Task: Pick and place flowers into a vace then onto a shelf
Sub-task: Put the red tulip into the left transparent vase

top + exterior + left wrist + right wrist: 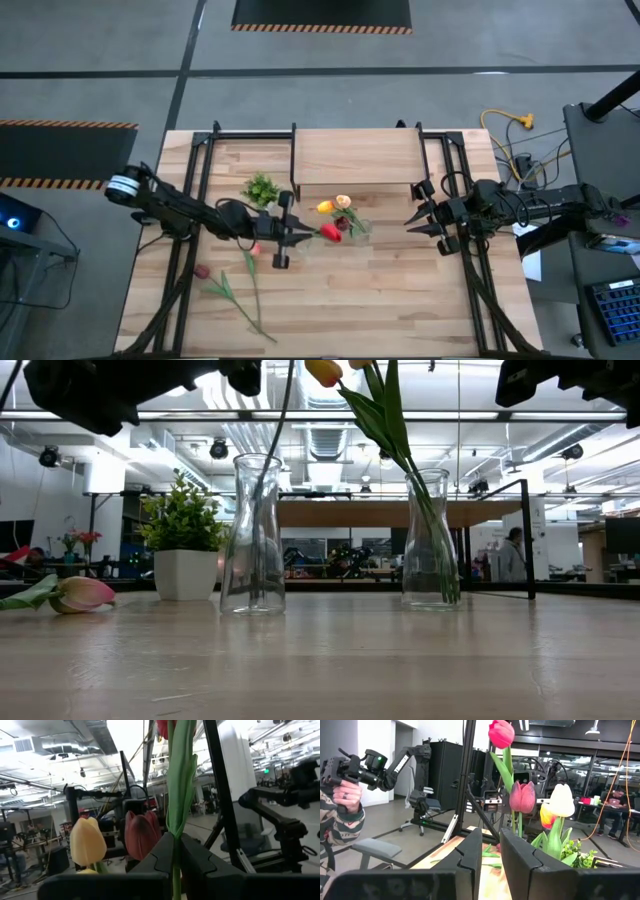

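My left arm reaches in from the surface's left edge toward the middle, its claw (292, 236) clamped tight around a green stem (176, 800). My right arm hangs over the right side, its claw (412, 220) pointing inward, fingers (520, 857) narrowly parted with nothing between them.

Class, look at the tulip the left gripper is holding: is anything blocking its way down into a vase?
Nothing visible blocks it. The left gripper is shut on the red tulip. In the low view its stem already hangs inside the near vase, which holds nothing else.
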You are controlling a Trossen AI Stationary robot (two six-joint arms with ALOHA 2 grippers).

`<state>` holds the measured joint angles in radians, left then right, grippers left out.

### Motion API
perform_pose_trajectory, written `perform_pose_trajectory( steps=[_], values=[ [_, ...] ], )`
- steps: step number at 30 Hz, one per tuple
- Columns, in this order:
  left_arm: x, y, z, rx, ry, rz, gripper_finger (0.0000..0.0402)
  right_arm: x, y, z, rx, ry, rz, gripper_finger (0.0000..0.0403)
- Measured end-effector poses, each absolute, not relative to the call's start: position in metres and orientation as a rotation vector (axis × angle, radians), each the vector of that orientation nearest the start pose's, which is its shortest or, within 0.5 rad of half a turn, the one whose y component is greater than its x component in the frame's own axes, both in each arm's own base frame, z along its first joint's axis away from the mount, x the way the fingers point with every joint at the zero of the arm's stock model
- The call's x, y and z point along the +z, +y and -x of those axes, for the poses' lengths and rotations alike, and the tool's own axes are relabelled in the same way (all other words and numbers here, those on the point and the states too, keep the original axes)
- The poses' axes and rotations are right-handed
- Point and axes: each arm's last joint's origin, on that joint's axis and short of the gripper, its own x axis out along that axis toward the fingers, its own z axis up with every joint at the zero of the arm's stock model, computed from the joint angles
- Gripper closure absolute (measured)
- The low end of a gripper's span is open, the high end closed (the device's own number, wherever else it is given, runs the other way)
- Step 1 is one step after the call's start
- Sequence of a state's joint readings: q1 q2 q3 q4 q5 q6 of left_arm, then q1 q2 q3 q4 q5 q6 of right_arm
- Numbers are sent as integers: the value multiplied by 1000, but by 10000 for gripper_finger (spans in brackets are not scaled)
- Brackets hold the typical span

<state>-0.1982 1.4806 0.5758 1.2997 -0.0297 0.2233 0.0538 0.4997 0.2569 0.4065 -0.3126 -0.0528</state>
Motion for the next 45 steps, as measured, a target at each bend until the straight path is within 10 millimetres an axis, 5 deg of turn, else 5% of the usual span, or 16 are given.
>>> perform_pose_trajectory(
  steps=[20, 45],
  values=[
    [249, -55, -278, -121, -412, -175, 391, 245, 16, -134, 361, -173, 73, 342],
    [226, -53, -268, -157, -341, -200, 401, 245, 16, -134, 362, -172, 73, 344]
  ],
)
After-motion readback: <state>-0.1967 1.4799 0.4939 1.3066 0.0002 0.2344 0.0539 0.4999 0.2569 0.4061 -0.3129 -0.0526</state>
